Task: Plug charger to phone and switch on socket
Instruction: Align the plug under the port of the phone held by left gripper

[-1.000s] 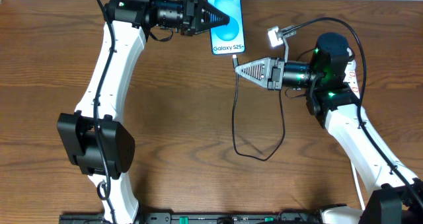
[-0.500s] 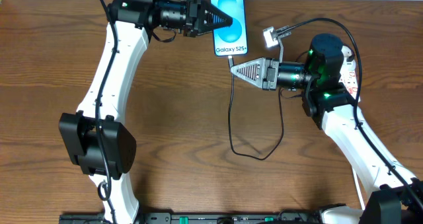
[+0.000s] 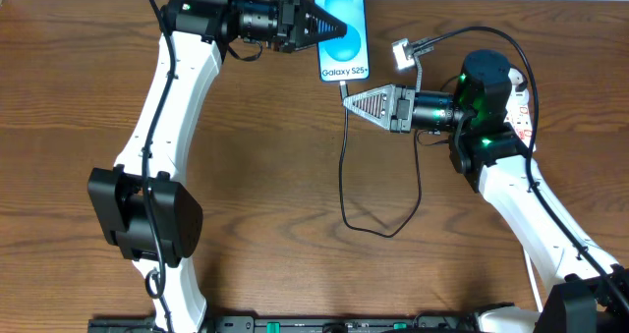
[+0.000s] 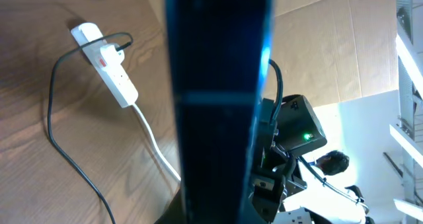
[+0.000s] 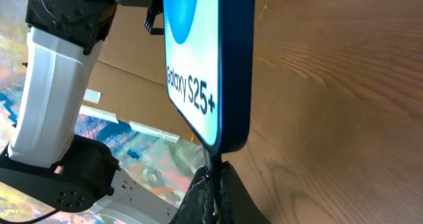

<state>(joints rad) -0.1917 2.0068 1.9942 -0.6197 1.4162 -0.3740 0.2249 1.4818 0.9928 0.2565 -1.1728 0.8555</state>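
The phone (image 3: 344, 38), light blue with "Galaxy S25+" on its screen, is held off the table at the back, my left gripper (image 3: 337, 28) shut on it from the left. In the left wrist view the phone (image 4: 218, 98) is a dark upright band filling the middle. My right gripper (image 3: 346, 99) sits just under the phone's bottom edge, shut on the charger (image 3: 344, 166), whose plug (image 5: 212, 163) meets the phone (image 5: 198, 59) at its lower edge. I cannot tell whether the plug is seated. The socket (image 4: 109, 65) lies on the table, with the black cable plugged into it.
The charger's slack loops over the wooden table (image 3: 246, 176) between the arms. A white cord (image 4: 155, 145) runs from the socket toward the near edge. In the overhead view the socket (image 3: 525, 112) is mostly hidden behind the right arm. Cardboard stands at the sides of the table.
The phone shifted slightly right with the left gripper, and the right gripper moved left with the plug to the phone's bottom edge. Nothing has visibly moved over the last half second.
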